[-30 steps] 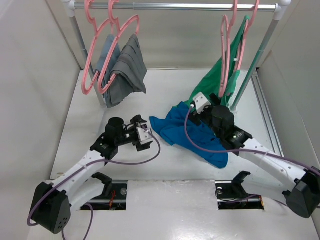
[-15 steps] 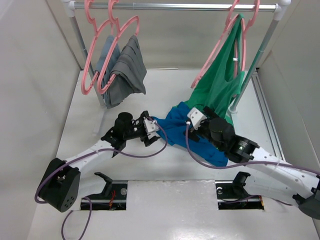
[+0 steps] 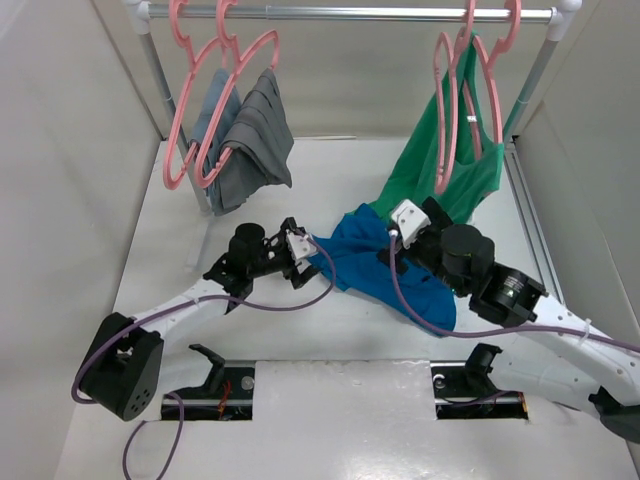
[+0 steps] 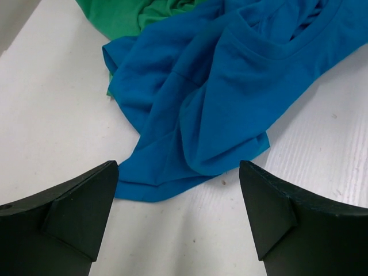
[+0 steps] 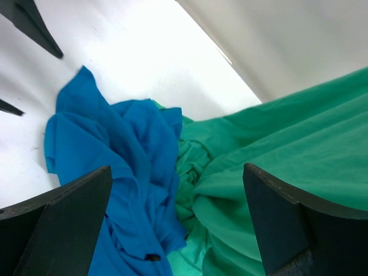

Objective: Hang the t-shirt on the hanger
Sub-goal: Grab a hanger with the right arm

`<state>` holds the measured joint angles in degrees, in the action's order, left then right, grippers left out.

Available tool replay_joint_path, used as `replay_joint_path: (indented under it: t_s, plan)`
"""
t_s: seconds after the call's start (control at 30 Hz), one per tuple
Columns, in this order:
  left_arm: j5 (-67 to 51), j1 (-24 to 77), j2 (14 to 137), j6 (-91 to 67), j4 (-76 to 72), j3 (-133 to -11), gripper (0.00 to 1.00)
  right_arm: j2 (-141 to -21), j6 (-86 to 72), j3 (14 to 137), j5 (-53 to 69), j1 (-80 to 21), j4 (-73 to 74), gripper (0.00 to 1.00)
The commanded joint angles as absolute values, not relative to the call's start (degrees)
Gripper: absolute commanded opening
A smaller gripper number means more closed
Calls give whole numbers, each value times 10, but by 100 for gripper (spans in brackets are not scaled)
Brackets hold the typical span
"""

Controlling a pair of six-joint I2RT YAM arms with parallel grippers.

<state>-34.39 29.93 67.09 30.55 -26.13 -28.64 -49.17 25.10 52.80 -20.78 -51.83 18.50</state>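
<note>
The left arm [image 3: 185, 312] stretches forward and inward from its base, elbow low. The left gripper [image 4: 178, 172] points toward the middle, both fingers spread wide with nothing clamped between them. The right arm [image 3: 560, 335] angles in from the opposite side, the right gripper [image 5: 177, 172] likewise gaping and holding nothing.

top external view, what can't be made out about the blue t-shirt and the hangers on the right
Top view: the right arm covers part of the t-shirt.
Top view: the pink hangers overlap the green top, so it is unclear which one carries it.
Left wrist view: the t-shirt runs off the top and right edges.
Right wrist view: no hanger in frame.
</note>
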Motion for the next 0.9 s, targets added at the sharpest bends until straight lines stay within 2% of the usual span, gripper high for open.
replay_joint_path:
  t_s: [0.0, 0.1, 0.27, 0.4, 0.47, 0.73, 0.8, 0.87]
  plan:
    - [-363, 302, 672, 260, -293, -309, 83, -483, 255, 577, -162, -520, 240, 100]
    - [-378, 308, 683, 254, -293, -309, 79, -473, 250, 577, -118, -520, 260, 100]
    - [-363, 313, 701, 259, -293, -329, 79, -487, 255, 577, 20, -520, 260, 100]
    - [-330, 313, 708, 259, -268, -357, 79, -521, 248, 571, 57, -520, 240, 100]
    - [-314, 313, 708, 252, -252, -368, 79, -535, 272, 613, 82, -526, 233, 100]
    - [-286, 313, 690, 240, -235, -374, 79, -555, 296, 725, 54, -549, 93, 100]
    - [-287, 313, 685, 240, -229, -374, 79, -604, 303, 786, 63, -549, 85, 100]
    - [-293, 313, 678, 240, -229, -368, 79, -641, 303, 884, 12, -549, 100, 100]
